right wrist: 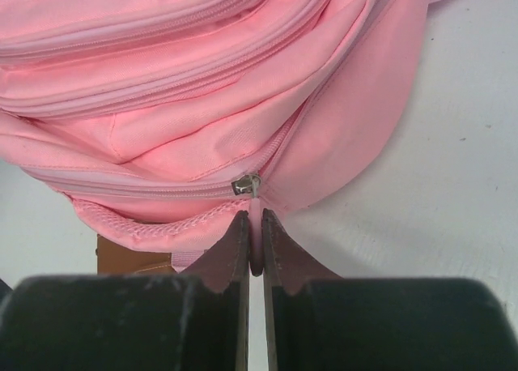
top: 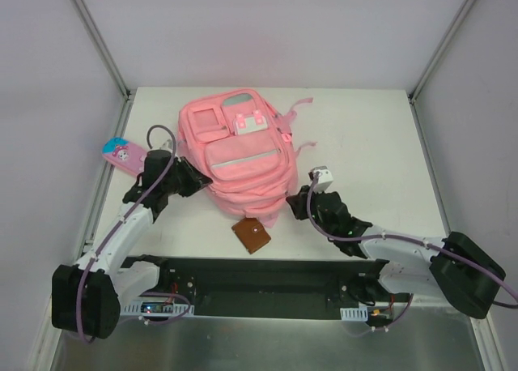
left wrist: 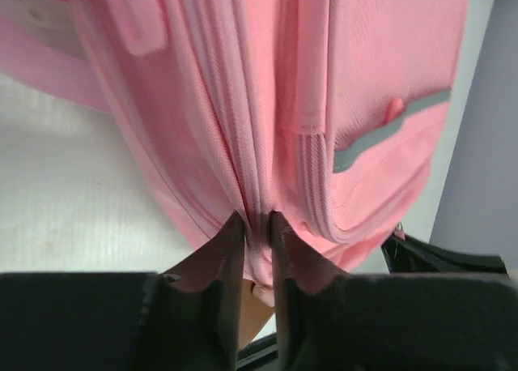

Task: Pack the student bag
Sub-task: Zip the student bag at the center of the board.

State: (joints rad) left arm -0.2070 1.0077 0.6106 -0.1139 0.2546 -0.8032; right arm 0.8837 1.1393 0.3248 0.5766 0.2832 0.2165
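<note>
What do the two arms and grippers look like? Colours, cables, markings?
Both arms, left arm and right arm, have white links, black joint housings and a loose purple cable looped alongside. The left gripper and right gripper have dark, tapered fingers on a black body. No markings legible.

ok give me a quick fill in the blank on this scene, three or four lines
1. The student bag on the table is ____ in colour.
2. The right end effector is shut on the pull of the bag's ____.
3. The left end effector pinches the bag's seam, so it is ____, not open.
4. The cartoon pencil case lies on the bag's ____ side.
Missing words: pink; zipper; shut; left.
</note>
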